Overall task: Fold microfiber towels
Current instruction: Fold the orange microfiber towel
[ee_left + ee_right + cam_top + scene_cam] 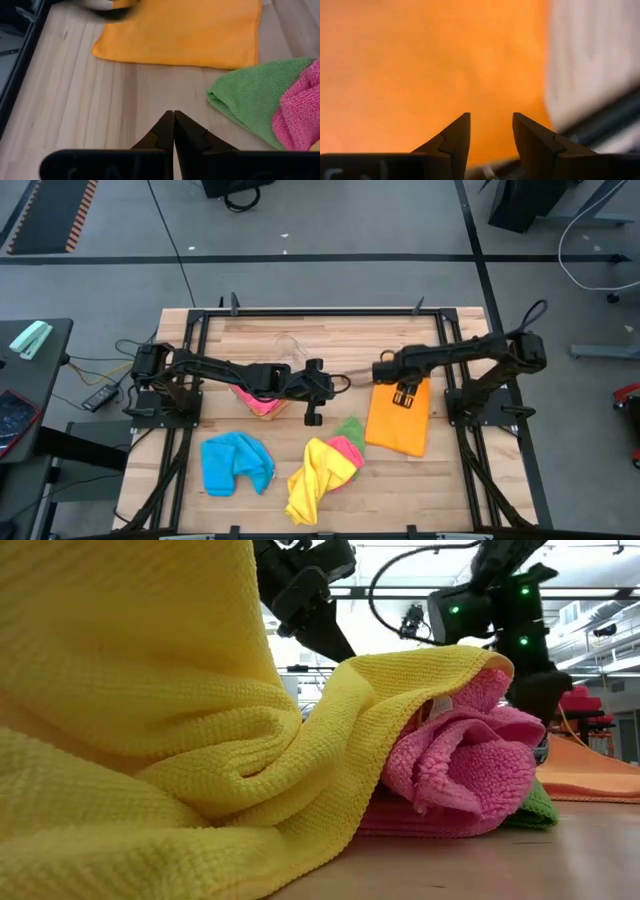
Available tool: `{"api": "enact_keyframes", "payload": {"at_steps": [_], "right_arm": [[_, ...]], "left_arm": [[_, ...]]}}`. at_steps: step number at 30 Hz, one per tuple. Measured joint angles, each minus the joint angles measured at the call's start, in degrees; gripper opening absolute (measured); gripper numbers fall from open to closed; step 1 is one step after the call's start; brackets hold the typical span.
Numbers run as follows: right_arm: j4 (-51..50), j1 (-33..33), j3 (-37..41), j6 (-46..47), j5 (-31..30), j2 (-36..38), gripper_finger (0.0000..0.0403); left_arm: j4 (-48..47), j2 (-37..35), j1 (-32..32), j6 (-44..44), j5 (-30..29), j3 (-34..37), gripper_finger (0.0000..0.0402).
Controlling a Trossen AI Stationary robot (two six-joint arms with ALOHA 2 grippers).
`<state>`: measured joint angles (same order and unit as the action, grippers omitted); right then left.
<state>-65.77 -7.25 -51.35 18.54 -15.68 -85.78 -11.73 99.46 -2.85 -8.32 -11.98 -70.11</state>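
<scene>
R end effector (490, 132) open, nothing between the fingers, sitting right over the orange towel (398, 418) w/ bare desk (75, 110) just off to one side of it. Orange towel lies flat on the desk, looks folded. L end effector (173, 131) closed, empty, tips together over bare wood; ahead of it the orange towel, beside the tips the green towel (250, 97) w/ pink towel (300, 112) lying on it. Yellow towel (318, 475) crumpled, touching pink + green in one heap, nearer the desk's front edge than the L end effector. Blue towel (235, 463) bunched, apart from the heap, on the L arm side. Another pink/yellow bundle (255, 401) sits under the L arm (partly hidden, can't tell more).
</scene>
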Motion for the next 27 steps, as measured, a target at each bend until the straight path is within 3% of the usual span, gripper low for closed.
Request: {"api": "enact_keyframes", "payload": {"at_steps": [5,11,19,27], "right_arm": [[9.1,11.5,4.1,2.3,6.5,1.0,0.0156],[22.7,29.7,7.4,11.8,5.9,1.5,0.0156],[30.5,47.6,10.5,25.5,-5.5,1.5,0.0186],[31.4,55.9,11.5,31.4,-11.8,-3.2,0.0220]], "left_arm": [[0.0,0.0,0.0,0.0,0.0,0.0,0.0021],[0.3,0.0,0.0,0.2,0.0,0.0,0.0029],[0.7,0.0,-0.2,0.2,0.0,0.0,0.0019],[1.8,0.0,-0.2,-1.8,0.0,0.0,0.0021]]}}
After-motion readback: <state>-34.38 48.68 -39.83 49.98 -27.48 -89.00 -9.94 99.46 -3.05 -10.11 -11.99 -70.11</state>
